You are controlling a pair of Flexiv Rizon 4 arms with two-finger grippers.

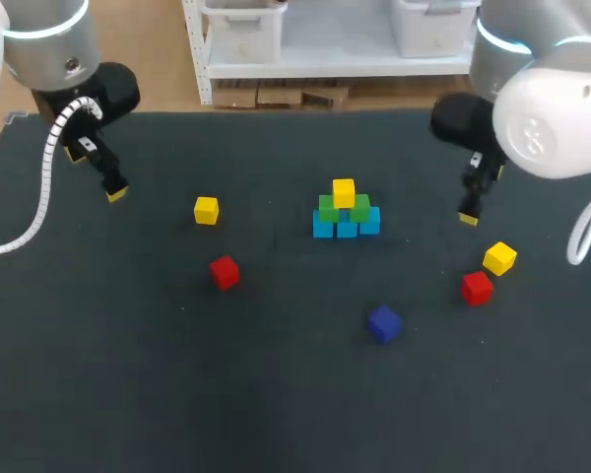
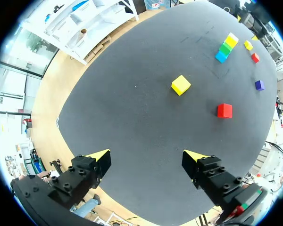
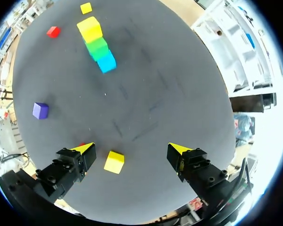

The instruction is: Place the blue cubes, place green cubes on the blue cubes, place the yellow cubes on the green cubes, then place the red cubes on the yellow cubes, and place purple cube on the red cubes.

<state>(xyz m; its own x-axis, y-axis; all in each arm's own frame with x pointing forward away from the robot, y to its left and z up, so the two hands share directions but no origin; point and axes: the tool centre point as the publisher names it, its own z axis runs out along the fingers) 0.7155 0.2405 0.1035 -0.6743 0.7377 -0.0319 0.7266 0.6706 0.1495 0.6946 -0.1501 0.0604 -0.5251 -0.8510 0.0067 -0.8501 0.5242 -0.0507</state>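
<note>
Stack (image 1: 346, 210) at worktop (image 1: 177, 374) centre: blue cubes (image 1: 346, 227) under green cubes (image 1: 328, 209) under one yellow cube (image 1: 344, 192). Left gripper (image 2: 147, 153) and right gripper (image 3: 131, 147) hang released, empty.

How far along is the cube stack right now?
Done: the blue cubes form the base, the green cubes sit on them, and one stacked yellow cube tops those. In hand: nothing; the left end effector and right end effector are open and empty. Left: the left yellow cube, right yellow cube, left red cube, right red cube and purple cube lie loose.
</note>
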